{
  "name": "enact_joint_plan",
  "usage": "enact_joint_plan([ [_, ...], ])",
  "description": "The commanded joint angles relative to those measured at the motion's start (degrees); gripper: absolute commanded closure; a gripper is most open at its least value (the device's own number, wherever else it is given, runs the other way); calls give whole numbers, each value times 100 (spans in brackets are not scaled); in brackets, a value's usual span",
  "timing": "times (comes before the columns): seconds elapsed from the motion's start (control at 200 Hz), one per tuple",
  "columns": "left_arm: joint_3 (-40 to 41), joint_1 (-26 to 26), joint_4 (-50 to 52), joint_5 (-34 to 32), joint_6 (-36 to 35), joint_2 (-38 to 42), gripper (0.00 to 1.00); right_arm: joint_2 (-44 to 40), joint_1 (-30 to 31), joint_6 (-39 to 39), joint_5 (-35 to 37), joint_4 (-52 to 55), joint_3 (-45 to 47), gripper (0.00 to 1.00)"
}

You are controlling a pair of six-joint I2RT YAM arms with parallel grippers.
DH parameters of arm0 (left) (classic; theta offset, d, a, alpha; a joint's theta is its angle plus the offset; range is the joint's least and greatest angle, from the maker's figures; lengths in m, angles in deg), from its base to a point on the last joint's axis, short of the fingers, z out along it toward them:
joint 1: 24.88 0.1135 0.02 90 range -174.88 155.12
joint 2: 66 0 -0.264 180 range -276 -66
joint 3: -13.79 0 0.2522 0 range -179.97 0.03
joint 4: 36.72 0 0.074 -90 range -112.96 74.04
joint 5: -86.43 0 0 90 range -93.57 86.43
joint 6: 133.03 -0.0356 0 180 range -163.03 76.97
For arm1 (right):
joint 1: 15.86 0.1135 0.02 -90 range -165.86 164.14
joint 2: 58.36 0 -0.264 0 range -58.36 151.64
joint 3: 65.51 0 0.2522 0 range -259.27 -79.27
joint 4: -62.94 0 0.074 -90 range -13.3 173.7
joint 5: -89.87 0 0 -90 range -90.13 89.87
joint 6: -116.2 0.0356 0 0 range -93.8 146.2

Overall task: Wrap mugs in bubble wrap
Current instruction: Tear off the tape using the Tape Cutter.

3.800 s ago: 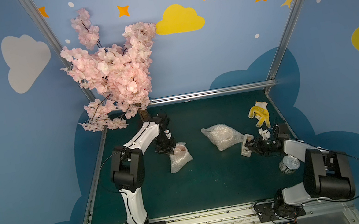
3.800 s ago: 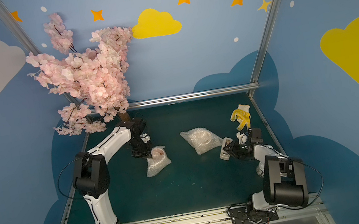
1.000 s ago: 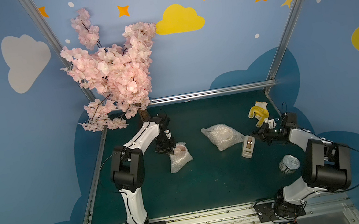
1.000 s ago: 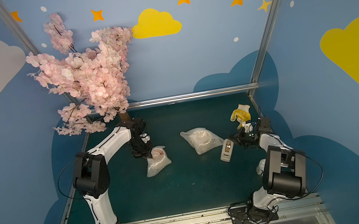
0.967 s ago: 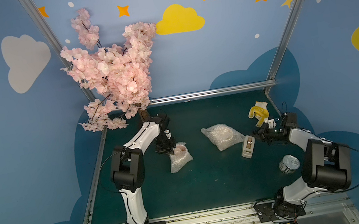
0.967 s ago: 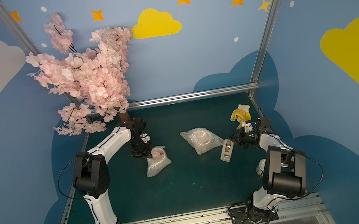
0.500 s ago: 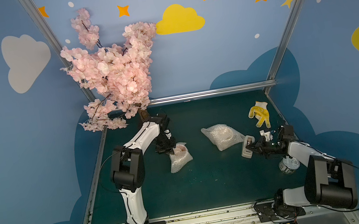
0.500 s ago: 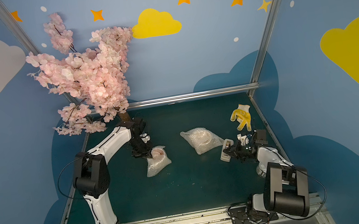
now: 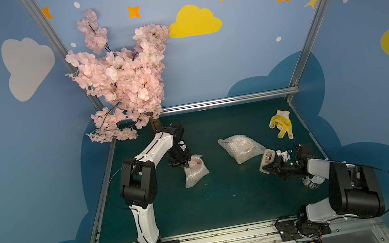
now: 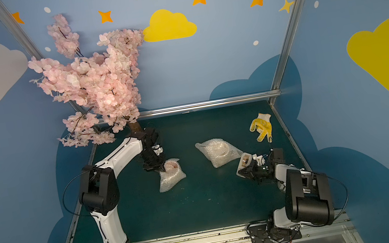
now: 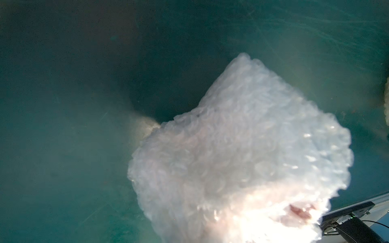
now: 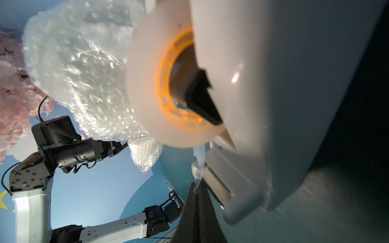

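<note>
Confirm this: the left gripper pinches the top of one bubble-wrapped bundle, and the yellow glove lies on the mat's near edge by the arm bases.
Wrong about the glove. Both top views show the yellow glove lying at the mat's far right corner, by the back rail. The left gripper does pinch the top of a bubble-wrapped bundle.

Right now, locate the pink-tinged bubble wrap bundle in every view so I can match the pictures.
Both top views: the pink-tinged bundle sits on the green table, left of centre.
Left wrist view: close up, filling much of the picture.
Right wrist view: small and far off, beyond the larger bundle.
Shared landmark: the left pincer at its top, seen in all but the left wrist view.
</note>
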Motion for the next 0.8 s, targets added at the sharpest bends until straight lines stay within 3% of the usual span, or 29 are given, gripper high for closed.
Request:
enact_joint_plan([
  [0.0, 0, -81, 66, 228, 9, -10, 97, 54, 72, 49, 661, 179, 55, 100],
  [0.38, -62, -94, 82, 228, -10, -14, 97, -925, 359, 298, 2211, 1066, 127, 100],
  [0.646, -3, -102, 35, 308, -17, -6, 97, -1908, 419, 729, 2555, 1037, 442, 100],
  [0.796, -24, -93, 59, 357, -45, 7, 97, -2011, 354, 782, 2682, 996, 507, 100],
])
